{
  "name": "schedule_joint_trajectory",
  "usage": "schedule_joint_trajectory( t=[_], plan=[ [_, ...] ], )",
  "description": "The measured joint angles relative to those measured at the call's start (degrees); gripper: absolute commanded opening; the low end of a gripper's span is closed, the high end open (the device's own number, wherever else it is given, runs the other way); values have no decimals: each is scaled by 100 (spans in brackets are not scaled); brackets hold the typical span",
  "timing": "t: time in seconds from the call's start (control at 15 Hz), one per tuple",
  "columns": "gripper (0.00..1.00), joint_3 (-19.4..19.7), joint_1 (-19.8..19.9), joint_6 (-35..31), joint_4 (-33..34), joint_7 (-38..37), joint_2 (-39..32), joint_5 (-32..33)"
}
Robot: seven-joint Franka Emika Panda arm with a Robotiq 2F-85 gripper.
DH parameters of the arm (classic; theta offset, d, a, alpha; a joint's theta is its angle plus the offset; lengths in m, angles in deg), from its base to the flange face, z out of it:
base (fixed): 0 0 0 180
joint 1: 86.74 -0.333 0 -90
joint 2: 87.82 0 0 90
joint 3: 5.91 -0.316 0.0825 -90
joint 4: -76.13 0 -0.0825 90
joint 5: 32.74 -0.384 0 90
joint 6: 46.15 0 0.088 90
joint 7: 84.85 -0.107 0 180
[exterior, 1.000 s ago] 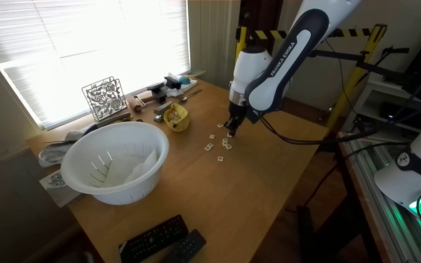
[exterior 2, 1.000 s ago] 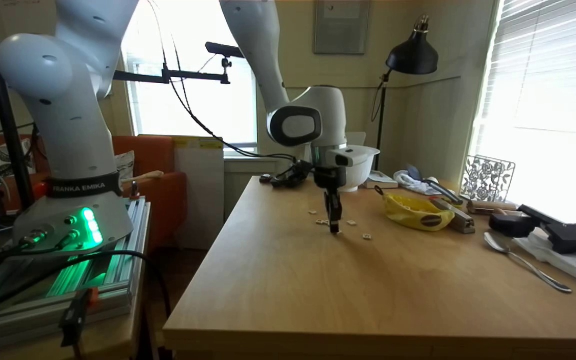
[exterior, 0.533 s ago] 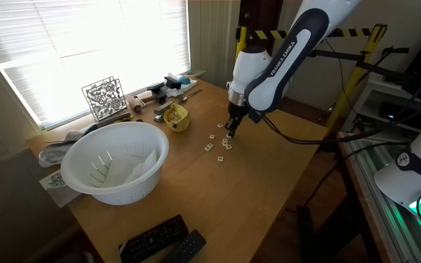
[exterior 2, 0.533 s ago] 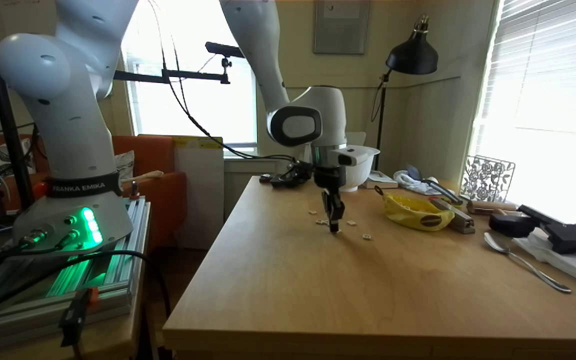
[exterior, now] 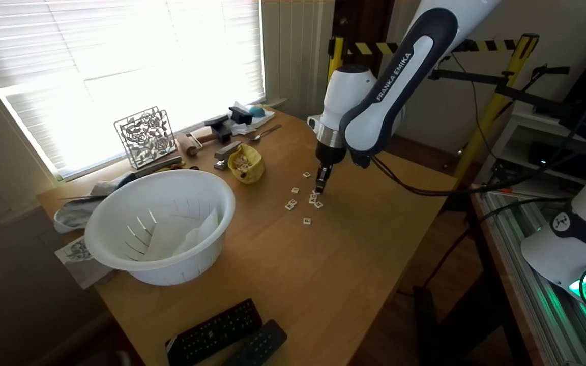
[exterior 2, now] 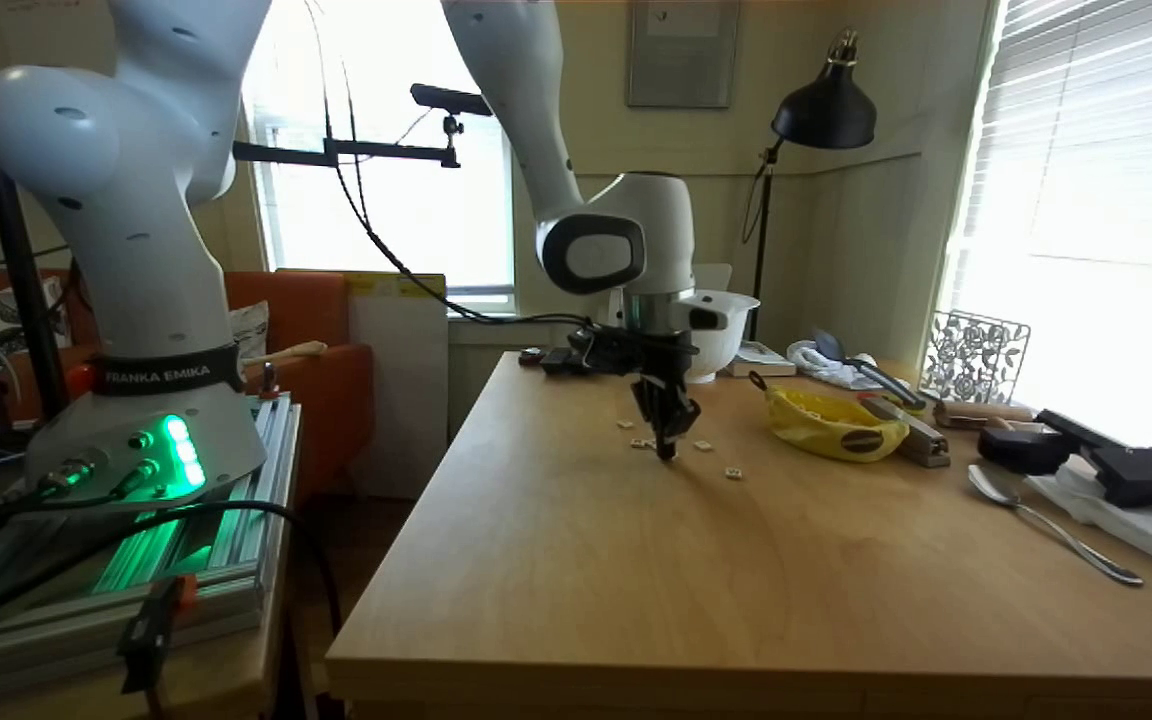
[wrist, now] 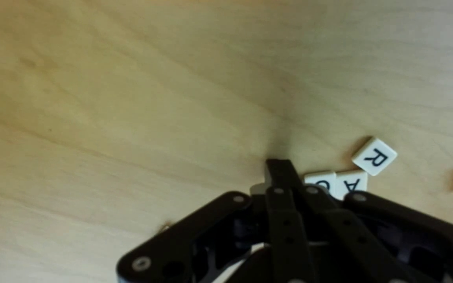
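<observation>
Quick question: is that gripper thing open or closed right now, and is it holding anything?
Gripper: closed, down among the letter tiles, with nothing visibly held.

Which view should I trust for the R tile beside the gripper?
The wrist view: it shows the R tile close up and unobstructed, its letter readable, beside the A tile. Both exterior views show several small tiles near the gripper, but their letters are too small to say which is the R.
</observation>
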Motion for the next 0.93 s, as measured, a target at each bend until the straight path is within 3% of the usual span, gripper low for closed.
schedule_joint_trajectory(
  t=[0.93],
  plan=[
    [0, -273, 375, 14, 15, 1258, -10, 199]
  ],
)
